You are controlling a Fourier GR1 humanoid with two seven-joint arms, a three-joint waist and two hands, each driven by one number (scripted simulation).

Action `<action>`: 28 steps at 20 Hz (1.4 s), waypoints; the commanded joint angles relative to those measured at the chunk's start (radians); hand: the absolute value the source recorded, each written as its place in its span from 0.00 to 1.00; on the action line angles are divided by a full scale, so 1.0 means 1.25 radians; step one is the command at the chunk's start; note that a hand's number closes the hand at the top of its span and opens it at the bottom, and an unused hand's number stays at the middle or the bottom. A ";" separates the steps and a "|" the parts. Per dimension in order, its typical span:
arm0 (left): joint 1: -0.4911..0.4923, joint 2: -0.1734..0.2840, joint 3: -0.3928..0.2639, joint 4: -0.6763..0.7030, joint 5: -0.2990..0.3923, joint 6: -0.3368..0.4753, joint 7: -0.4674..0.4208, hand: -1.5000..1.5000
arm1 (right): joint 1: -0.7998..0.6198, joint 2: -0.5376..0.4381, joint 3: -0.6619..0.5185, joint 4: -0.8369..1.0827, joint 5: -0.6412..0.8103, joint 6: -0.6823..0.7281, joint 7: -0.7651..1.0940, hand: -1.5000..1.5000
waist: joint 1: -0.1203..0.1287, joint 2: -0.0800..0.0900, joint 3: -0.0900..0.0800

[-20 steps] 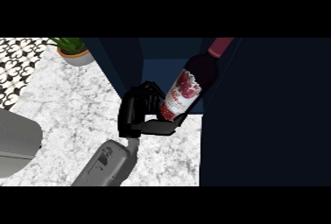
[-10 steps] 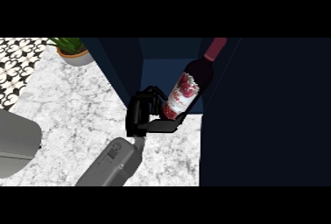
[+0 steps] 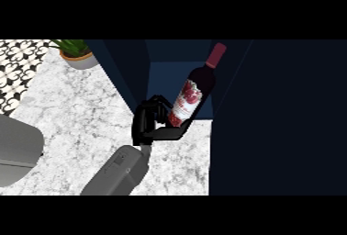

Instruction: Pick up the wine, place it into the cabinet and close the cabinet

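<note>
The wine bottle (image 3: 192, 96), dark with a red cap and a white and red label, leans with its neck up and to the right in the cabinet's (image 3: 165, 75) open front. My left hand (image 3: 150, 123) is shut on its lower part: fingers curl round the left side and the thumb lies under its base. The bottle's base is at the front edge of the cabinet's blue inside; whether it rests there is unclear. One dark door (image 3: 122, 73) stands open at the right. My right hand does not show.
A wide dark panel (image 3: 278, 119) fills the right side and hides what lies behind it. A potted plant (image 3: 76, 55) stands at the back left on the marble counter (image 3: 81, 110). A grey rounded shape (image 3: 15, 149) sits at the left edge.
The bottle's neck has swung a little to the left, so it leans less. My hand and the bottle have shifted slightly left and down in the view.
</note>
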 commanded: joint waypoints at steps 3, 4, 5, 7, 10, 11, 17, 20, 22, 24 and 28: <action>-0.033 0.000 0.043 0.095 0.088 -0.113 -0.053 1.00 | 0.026 0.009 0.005 0.030 0.015 0.021 -0.046 0.00 | -0.001 0.000 0.000; -0.054 0.000 0.018 0.146 0.136 -0.094 -0.113 1.00 | 0.039 0.026 0.038 0.002 0.040 0.014 -0.044 0.00 | -0.006 0.001 0.000; -0.067 0.000 0.033 0.124 0.145 -0.102 -0.080 1.00 | -0.055 0.003 0.020 0.022 0.026 -0.023 0.024 0.00 | -0.002 0.001 0.000; -0.076 0.000 -0.028 0.163 0.192 -0.086 -0.116 1.00 | 0.002 -0.010 -0.029 0.071 -0.020 0.042 -0.068 0.00 | -0.006 0.001 0.000; -0.123 0.000 0.024 0.230 0.160 -0.133 -0.120 1.00 | -0.020 -0.016 -0.030 0.021 -0.026 0.002 0.005 0.00 | -0.003 0.001 0.000; -0.145 0.000 0.009 0.231 0.173 -0.123 -0.105 1.00 | -0.010 -0.007 -0.031 0.061 -0.024 0.022 -0.044 0.00 | -0.004 0.001 0.000; -0.210 0.000 -0.020 0.297 0.257 -0.116 -0.115 1.00 | 0.061 0.022 0.024 0.044 0.015 0.057 -0.094 0.00 | -0.016 0.003 0.000; -0.229 0.000 -0.043 0.288 0.297 -0.111 -0.105 1.00 | 0.002 -0.017 -0.036 0.008 -0.069 0.019 0.005 0.00 | -0.016 0.003 0.000; -0.248 0.000 -0.031 0.317 0.320 -0.144 -0.122 1.00 | 0.001 -0.005 0.004 0.005 -0.031 0.015 0.009 0.00 | -0.016 0.003 0.000; -0.276 0.000 0.006 0.408 0.313 -0.199 -0.144 1.00 | 0.025 -0.013 -0.011 0.034 -0.031 0.048 -0.031 0.00 | -0.018 0.005 0.000; -0.358 0.000 0.008 0.454 0.349 -0.182 -0.116 1.00 | 0.030 0.014 0.021 0.034 0.006 0.040 -0.054 0.00 | -0.028 0.008 0.000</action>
